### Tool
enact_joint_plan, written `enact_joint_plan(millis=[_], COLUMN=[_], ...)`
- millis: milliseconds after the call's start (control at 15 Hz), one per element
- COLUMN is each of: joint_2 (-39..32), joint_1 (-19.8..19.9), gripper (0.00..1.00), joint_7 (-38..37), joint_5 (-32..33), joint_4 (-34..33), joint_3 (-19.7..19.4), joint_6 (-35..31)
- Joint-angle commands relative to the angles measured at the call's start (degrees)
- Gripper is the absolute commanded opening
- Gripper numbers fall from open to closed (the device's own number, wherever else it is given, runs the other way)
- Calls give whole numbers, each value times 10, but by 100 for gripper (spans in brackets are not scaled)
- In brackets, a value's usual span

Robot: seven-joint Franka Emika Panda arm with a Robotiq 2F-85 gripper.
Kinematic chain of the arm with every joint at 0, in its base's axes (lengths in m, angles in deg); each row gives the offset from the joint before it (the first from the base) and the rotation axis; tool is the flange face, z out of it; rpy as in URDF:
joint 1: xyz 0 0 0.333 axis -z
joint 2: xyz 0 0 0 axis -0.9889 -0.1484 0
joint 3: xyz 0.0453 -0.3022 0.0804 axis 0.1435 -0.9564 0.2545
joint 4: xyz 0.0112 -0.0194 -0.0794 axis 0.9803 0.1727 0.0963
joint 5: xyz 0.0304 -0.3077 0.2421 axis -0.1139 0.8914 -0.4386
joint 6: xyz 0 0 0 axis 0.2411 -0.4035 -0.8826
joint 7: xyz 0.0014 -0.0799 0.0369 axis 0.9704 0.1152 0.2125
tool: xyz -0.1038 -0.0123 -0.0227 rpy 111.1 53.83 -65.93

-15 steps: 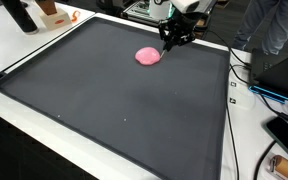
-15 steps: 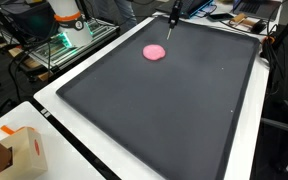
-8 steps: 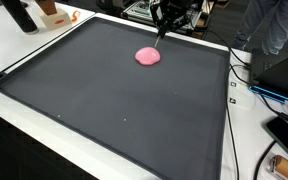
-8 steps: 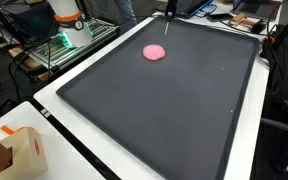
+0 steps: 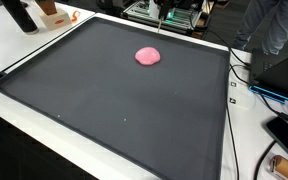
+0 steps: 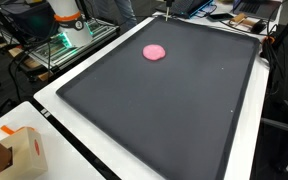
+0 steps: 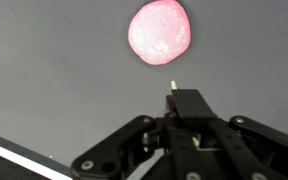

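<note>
Bright, even overhead light; soft shadows, slightly blurry wrist view.

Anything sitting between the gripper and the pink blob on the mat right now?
Nothing visible. In the wrist view only the dark mat lies between the gripper and the pink blob, and the two are apart. Both exterior views show nothing else near the pink blob.

blob [image 5: 148, 56] on mat [image 5: 114, 115], end effector [image 7: 173, 92] above
</note>
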Motion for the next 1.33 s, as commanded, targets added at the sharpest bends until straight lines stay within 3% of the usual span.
enact_joint_plan(millis=[0,200,267,333,800,867,1267], joint_2=[45,62,36,38,35,35,29], joint_1=[9,10,11,11,11,11,18], gripper=[3,3,3,13,13,3,3], joint_7=[33,52,29,30,30,30,121], joint_5=[-19,-22,-6,-6,-6,-6,-72], joint_4=[31,39,11,11,8,8,35], joint_3=[3,2,7,8,8,8,-9], joint_6=[-10,-18,0,0,0,0,-11])
